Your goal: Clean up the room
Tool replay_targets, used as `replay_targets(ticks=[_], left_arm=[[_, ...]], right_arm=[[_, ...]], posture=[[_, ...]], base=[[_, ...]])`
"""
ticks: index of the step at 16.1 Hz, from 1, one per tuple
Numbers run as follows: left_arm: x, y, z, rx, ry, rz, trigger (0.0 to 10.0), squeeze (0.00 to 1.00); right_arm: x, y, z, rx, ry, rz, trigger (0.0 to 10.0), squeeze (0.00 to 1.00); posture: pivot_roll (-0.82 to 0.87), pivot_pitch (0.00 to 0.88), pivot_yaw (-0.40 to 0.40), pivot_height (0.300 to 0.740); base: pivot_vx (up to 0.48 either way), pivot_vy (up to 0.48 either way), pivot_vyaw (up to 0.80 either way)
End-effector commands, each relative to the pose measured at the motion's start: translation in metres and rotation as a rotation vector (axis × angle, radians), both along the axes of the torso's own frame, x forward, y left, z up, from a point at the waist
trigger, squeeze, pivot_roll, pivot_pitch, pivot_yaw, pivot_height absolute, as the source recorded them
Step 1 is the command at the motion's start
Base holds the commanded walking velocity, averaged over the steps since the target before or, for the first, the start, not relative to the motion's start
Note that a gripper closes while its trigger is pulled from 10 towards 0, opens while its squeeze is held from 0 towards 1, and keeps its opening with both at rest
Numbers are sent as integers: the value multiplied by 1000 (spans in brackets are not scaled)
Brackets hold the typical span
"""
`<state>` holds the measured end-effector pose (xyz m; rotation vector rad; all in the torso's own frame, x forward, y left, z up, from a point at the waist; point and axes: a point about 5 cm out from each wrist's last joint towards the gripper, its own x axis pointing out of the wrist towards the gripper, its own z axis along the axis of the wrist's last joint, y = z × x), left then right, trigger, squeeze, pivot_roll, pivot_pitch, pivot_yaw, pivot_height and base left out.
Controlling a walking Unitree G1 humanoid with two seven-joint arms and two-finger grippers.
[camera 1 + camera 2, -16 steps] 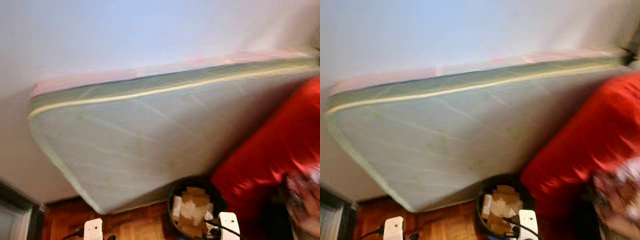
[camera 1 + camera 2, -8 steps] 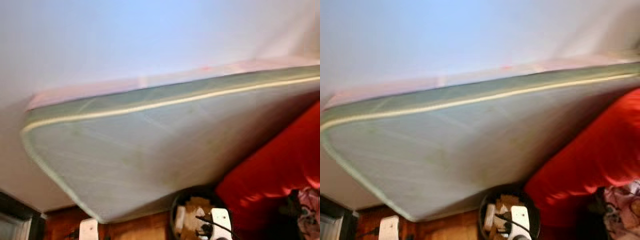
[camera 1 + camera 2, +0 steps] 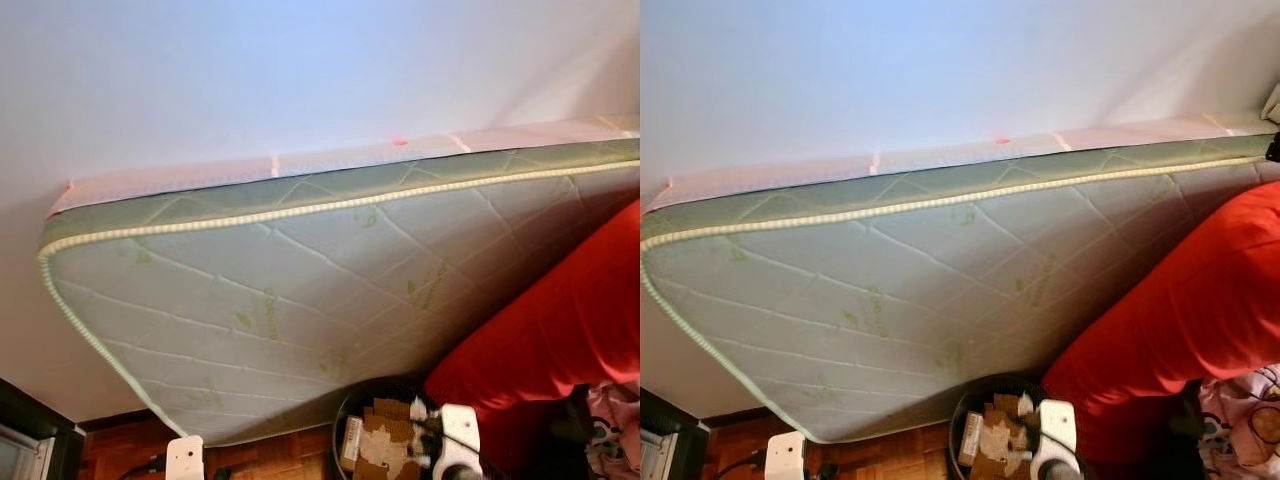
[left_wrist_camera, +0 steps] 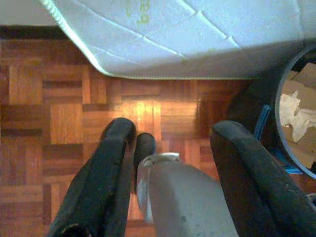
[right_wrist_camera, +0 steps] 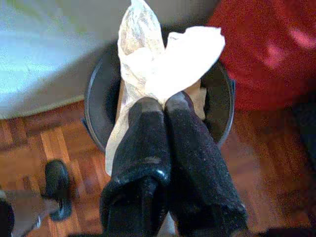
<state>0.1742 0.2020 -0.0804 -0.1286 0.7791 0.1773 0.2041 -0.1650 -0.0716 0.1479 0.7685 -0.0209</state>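
Camera has steadied since the earlier frames: blur gone, the whole picture shifted slightly, the things themselves haven't moved.

Head views: quilted mattress [image 3: 300,300] with green leaf print leans against the white wall [image 3: 250,70], taking most of the frame. Red cushion [image 3: 1180,310] at right, propped against the mattress. Near, just beside the cushion's lower left edge, a round black bin [image 3: 975,425] stands on the wooden parquet floor [image 3: 270,455], with cardboard scraps [image 3: 385,440] inside. White wrist housings poke in at the near edge, the right one over the bin.

Left wrist view: left gripper [image 4: 170,143] hangs over bare parquet, fingers [image 4: 111,168] spread wide, nothing between them. Mattress corner beyond it, bin rim [image 4: 281,123] at the frame's edge, off to the gripper's side. A silver piece shows between the two fingers, close to the lens; can't tell what it is.

Right wrist view: right gripper [image 5: 165,103] has its fingers pressed together, pinching a crumpled white tissue [image 5: 163,59]. Tissue sticks out past the fingertips and trails down one side. Gripper and tissue are directly over the bin's open mouth [image 5: 222,98], not inside it. Red cushion just beyond the bin, mattress on the other side.
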Motion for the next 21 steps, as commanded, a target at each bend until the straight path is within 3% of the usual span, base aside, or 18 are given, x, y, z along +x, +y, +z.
replay_targets(ticks=[1,6,7,8,9,10,12,16,21], left_arm=[[-4,-2,-1,-4,-18,-9,10000,0],[1,0,8,58,-146,-8,10000,0],[30,9,33,122,-323,-37,10000,0],[70,19,86,207,-602,-67,10000,0],[74,18,97,212,-650,-75,10000,0],[74,15,104,214,-684,-78,10000,0],[59,5,105,212,-729,-88,10000,0],[32,4,108,187,-694,-62,10000,0],[43,7,116,188,-694,-99,10000,0]], right_arm=[[14,-2,10,11,-80,-11,10000,0],[46,3,37,64,-284,-21,10000,0],[47,3,39,66,-302,-19,10000,0],[49,4,42,70,-330,-13,10000,0],[50,5,44,69,-349,-9,10000,0],[49,5,45,69,-372,-5,10000,0],[44,1,47,59,-412,-7,10000,0],[36,-8,48,32,-453,-51,10000,0],[43,-5,52,27,-454,-88,10000,0]], posture=[[101,111,-48,740],[92,113,-52,740],[92,112,-52,740],[90,109,-52,740],[85,106,-52,740],[84,103,-52,740],[83,98,-54,740],[83,86,-52,740],[88,65,-45,720]], base=[[0,0,0],[0,0,0],[0,0,0],[0,0,0],[0,0,0],[0,0,0],[0,0,0],[0,0,0],[0,0,0]])
